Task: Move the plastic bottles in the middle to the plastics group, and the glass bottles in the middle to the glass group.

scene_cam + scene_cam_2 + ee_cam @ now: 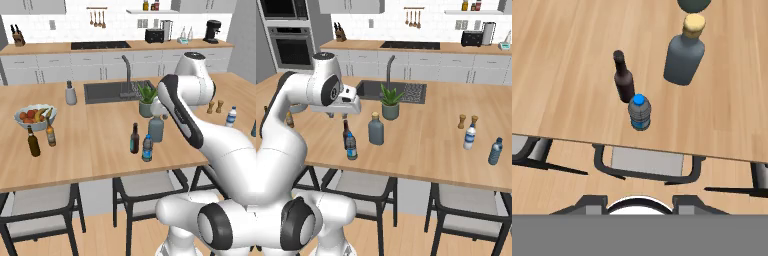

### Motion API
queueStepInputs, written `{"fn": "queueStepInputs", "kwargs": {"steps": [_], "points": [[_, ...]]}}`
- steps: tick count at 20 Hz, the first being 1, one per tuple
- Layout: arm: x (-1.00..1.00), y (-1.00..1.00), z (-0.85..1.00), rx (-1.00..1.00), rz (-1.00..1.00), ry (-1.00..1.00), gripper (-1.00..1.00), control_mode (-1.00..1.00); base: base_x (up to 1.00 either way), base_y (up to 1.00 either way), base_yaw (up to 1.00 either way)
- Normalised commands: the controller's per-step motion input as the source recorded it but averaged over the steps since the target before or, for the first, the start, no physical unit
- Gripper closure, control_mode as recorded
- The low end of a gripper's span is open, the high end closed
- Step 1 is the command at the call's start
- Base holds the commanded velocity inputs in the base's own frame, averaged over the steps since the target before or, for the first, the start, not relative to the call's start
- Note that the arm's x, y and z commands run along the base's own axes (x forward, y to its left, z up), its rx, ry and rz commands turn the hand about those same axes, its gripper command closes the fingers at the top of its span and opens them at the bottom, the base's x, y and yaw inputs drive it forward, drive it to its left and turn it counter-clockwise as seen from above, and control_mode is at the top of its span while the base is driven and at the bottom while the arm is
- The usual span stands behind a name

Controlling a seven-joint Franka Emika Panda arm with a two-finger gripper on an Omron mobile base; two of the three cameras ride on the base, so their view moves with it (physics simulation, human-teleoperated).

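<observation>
Ribbed blue-tinted plastic bottle (pixel 639 113) upright beside slim dark-brown beer bottle (pixel 623 77), squat grey-blue corked flask (pixel 684 52) near, gripper jaws spread apart, empty

On the table stand seven bottles: beer bottle (pixel 134 138), flask (pixel 156 128), blue-tinted bottle (pixel 147 148), two glass bottles (pixel 33 142), two plastic bottles (pixel 470 137), plus two shakers (pixel 461 121).

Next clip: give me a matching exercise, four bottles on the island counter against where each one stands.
Things:
1. grey-blue flask
2. beer bottle
3. blue-tinted water bottle
4. blue-capped water bottle

Places:
A. nearest the counter's front edge, in the middle
B. beside the wooden shakers
C. just in front of the potted plant
D. right beside the blue-tinted bottle, slightly further back

Pairs: 1-C, 2-D, 3-A, 4-B
</observation>
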Motion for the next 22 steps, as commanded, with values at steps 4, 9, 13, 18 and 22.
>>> {"fn": "queueStepInputs", "kwargs": {"steps": [4,9,13,18,22], "points": [[0.00,0.00,-0.09,0.00,-0.01,-0.01,-1.00,-1.00,0.00,0.00,0.00],[0.05,0.00,-0.50,0.03,0.00,0.02,-1.00,-1.00,0.00,0.00,0.00],[0.27,0.00,-0.58,0.04,-0.01,0.00,-1.00,-1.00,0.00,0.00,0.00],[0.52,0.28,-0.28,-0.01,-0.09,-0.04,-1.00,-1.00,0.00,0.00,0.00],[0.37,0.22,-0.10,-0.04,-0.06,0.00,-1.00,-1.00,0.00,0.00,0.00]]}}
